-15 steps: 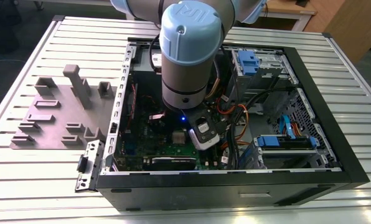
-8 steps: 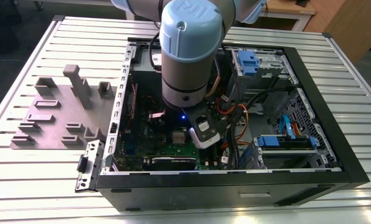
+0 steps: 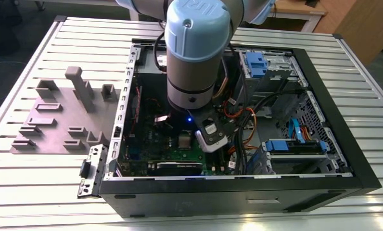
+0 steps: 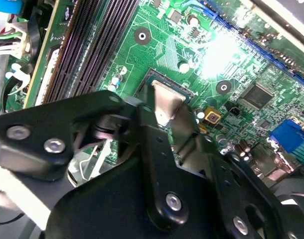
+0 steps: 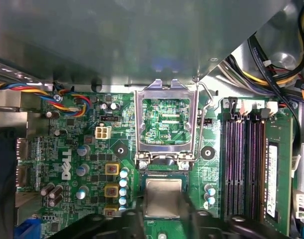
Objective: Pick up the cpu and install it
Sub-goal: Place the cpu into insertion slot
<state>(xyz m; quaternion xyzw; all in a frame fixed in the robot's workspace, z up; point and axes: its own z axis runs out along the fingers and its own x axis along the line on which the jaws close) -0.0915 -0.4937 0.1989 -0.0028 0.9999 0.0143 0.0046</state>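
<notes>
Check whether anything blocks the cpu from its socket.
Nothing visible does. The frame is swung open, and the cpu is at the open socket; whether it is seated, I cannot tell.

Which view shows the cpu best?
The first wrist view: the cpu faces the camera nearly square-on, below the raised frame. In the second wrist view it is slanted and the gripper hides part of it. In the exterior view the arm stands over the board; the cpu is too small to tell.
</notes>
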